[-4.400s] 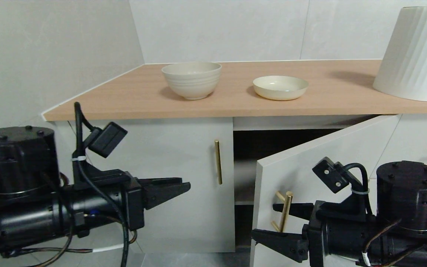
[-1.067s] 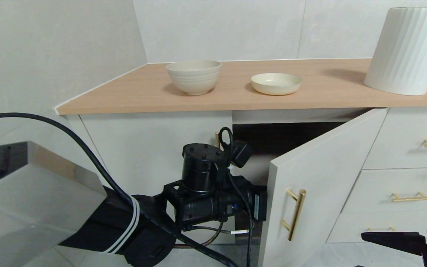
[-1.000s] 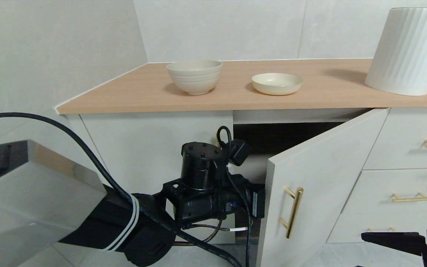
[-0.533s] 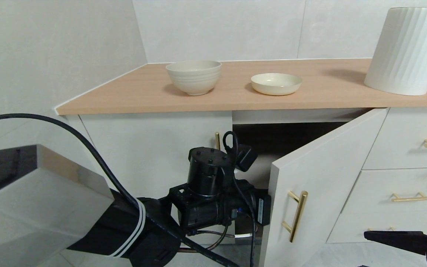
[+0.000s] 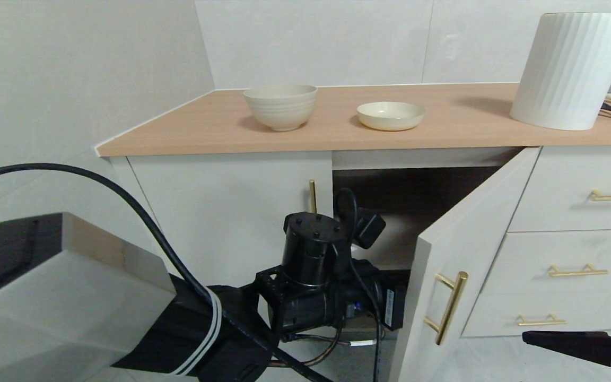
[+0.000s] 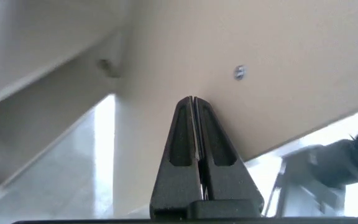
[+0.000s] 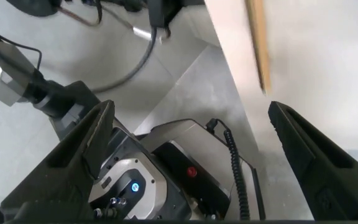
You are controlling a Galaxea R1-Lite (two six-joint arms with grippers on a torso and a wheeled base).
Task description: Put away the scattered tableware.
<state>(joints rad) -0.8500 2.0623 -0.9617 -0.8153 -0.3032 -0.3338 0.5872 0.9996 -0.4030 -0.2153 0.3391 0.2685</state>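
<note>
We judged the step in hand to be swinging the white cabinet door (image 5: 470, 239) wider, so that the ribbed cream ceramic bowl (image 5: 280, 106) and the shallow cream dish (image 5: 391, 115), standing apart on the wooden countertop (image 5: 204, 135) above, could go inside. The left gripper (image 6: 192, 102) had its fingers pressed together, empty, with the tips at the door's pale inner face; whether they touched it we could not tell. A good push would run level, well out from the hinge, and end short of the right gripper (image 7: 190, 109), which hung wide open and empty near the brass bar handle (image 5: 446, 307). The left wrist view gave us the tips and a small screw (image 6: 240, 73); the head view gave the door's angle and the tableware.
</note>
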